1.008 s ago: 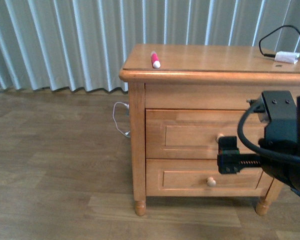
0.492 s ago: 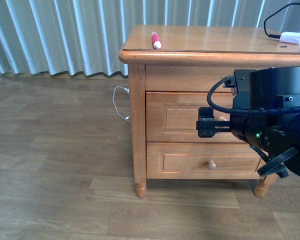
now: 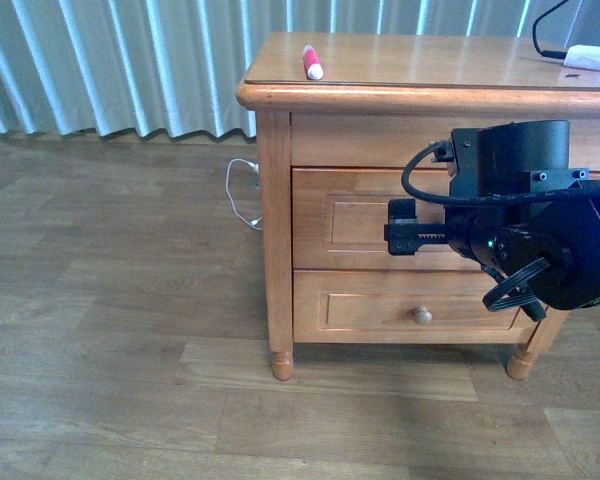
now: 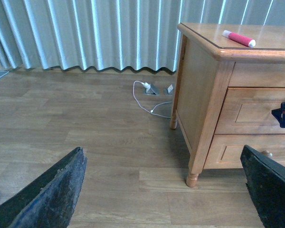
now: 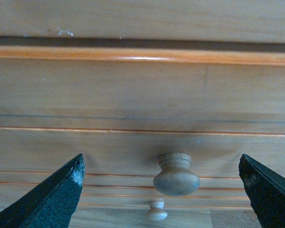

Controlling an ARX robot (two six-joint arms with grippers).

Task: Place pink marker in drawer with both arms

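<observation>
In the front view my right gripper (image 3: 401, 226) hangs close before the drawer (image 3: 355, 215), which is shut. The pink marker (image 3: 311, 62) lies above it on the nightstand top (image 3: 430, 65), well apart. From my left wrist, my left gripper (image 4: 161, 154) is spread wide and empty, with the marker far ahead and higher. From my right wrist, my fingers stand apart either side of the knob (image 5: 175, 175) without touching it. I judge nothing is done yet: opening, picking and placing all remain.

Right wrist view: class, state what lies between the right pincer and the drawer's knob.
Nothing. In the right wrist view the open right pincer faces the knob of the drawer across a bare gap.
</observation>
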